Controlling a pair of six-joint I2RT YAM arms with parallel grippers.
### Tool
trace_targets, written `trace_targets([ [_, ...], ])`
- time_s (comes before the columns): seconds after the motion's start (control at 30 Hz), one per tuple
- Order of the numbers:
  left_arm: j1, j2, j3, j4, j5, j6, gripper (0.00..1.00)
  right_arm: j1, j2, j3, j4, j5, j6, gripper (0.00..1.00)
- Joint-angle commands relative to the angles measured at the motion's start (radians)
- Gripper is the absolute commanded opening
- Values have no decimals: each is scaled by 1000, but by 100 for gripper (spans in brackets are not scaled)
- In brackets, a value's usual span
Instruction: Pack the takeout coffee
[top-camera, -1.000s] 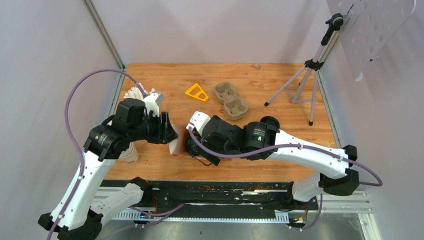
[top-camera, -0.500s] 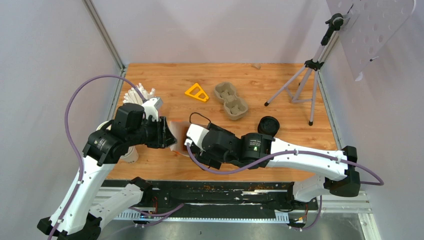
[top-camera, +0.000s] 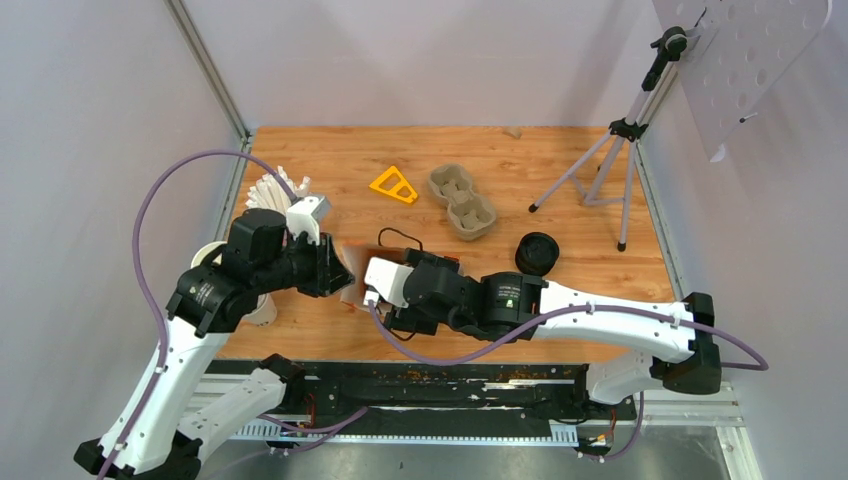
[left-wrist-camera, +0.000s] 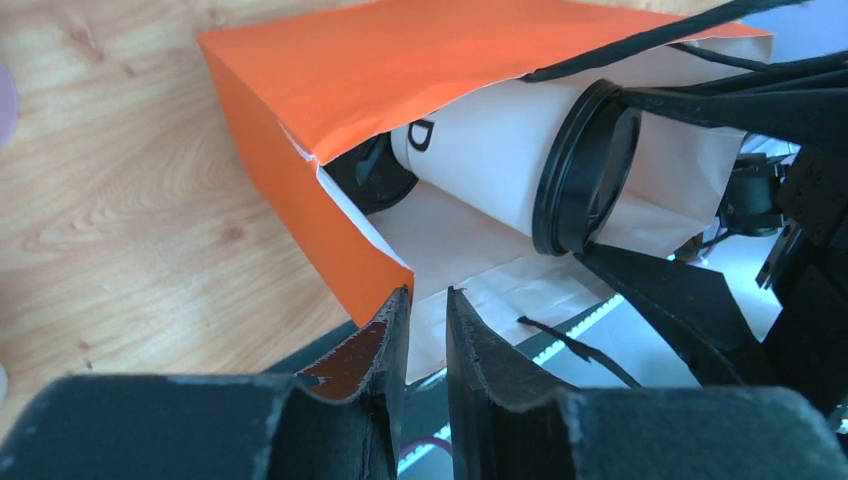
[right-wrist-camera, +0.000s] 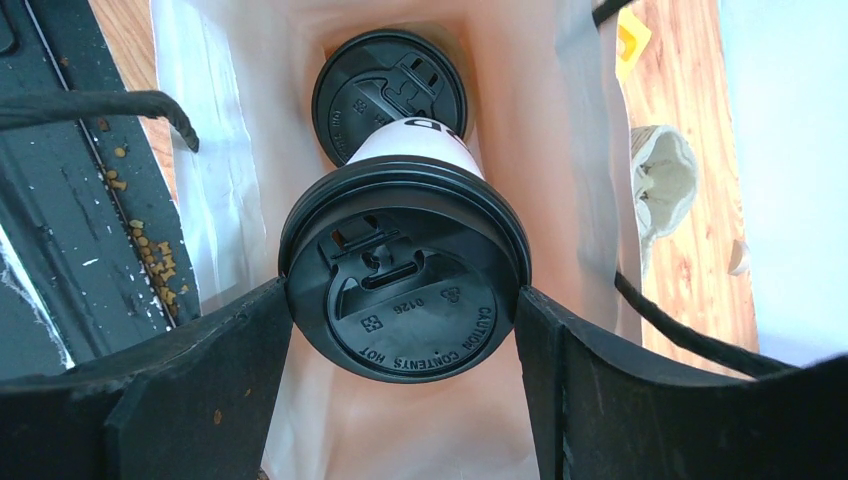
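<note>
We find right gripper (right-wrist-camera: 405, 312) grasping cup (right-wrist-camera: 425, 140) by lid (right-wrist-camera: 405, 290), inside upright bag (left-wrist-camera: 400, 60) near counter's (top-camera: 330, 150) near edge, left of centre. Left gripper (left-wrist-camera: 428, 310) nearly closed around bag rim; pinch unconfirmed. Risks: rim slips, mouth collapses; lid pops; second cup (right-wrist-camera: 385, 85) gets knocked.

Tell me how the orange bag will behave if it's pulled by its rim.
Probably floppy: the orange bag is thin paper, already creased at the rim between the left gripper's jaws. Likely light, so it may slide on the wooden table. The lidded cup held inside could drop once released.
</note>
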Motion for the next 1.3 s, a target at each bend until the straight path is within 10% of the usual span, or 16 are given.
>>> trace_targets([
  [0.0,-1,-15,11,120,-12,72,27,8,28,68,35,38,-51,68],
  [0.53,-1,52,218,-205,-111,59,52,53,90,160,-161,87,-43,68],
  [1.27,-1,-20,17,-76,-171,63,55,82,105,166,-207,152,-20,68],
])
